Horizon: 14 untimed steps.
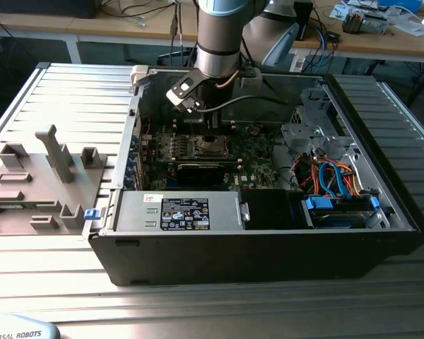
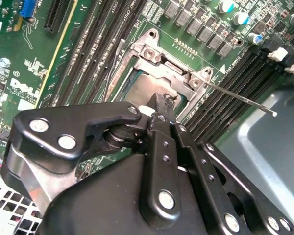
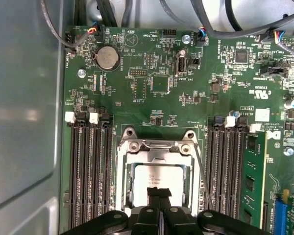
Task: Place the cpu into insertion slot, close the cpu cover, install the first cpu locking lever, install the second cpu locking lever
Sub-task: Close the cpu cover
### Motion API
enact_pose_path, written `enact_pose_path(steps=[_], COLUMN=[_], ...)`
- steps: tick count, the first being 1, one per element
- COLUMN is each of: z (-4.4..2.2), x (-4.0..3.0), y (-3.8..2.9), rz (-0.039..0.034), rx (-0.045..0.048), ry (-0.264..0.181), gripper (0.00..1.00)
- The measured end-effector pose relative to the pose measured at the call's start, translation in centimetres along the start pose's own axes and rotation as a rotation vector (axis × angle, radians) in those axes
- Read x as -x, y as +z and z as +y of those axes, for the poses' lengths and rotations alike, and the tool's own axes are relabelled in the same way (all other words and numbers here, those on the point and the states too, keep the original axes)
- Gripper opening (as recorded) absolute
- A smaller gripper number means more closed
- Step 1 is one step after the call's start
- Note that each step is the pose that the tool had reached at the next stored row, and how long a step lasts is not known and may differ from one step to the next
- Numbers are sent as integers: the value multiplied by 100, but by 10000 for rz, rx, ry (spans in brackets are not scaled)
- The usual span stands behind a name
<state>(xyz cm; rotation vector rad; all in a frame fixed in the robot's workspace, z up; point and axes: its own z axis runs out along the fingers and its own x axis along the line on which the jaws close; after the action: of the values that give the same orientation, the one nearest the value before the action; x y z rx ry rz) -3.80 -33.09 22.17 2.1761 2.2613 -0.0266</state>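
The cpu (image 3: 159,177), a small flat silvery-grey square chip, lay framed by the thin square silver metal cpu cover (image 3: 157,147). The black gripper (image 3: 159,192), fingers pressed together, hovered just above it.

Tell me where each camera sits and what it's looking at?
Exterior view: off the arm, higher than the open computer case, looking down into it; the arm shows.
First wrist view: on the arm, facing the motherboard squarely; the gripper sits over the cpu.
Second wrist view: on the arm, facing the board at a slant; the gripper's body looms in front.
Both wrist views share the cpu and gripper.
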Motion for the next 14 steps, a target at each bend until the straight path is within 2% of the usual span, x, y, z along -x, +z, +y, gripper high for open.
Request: enact_pose_path(steps=[14], z=[-1], x=[2], y=[-111], rz=[0], rx=[0], ry=[0], gripper=[11])
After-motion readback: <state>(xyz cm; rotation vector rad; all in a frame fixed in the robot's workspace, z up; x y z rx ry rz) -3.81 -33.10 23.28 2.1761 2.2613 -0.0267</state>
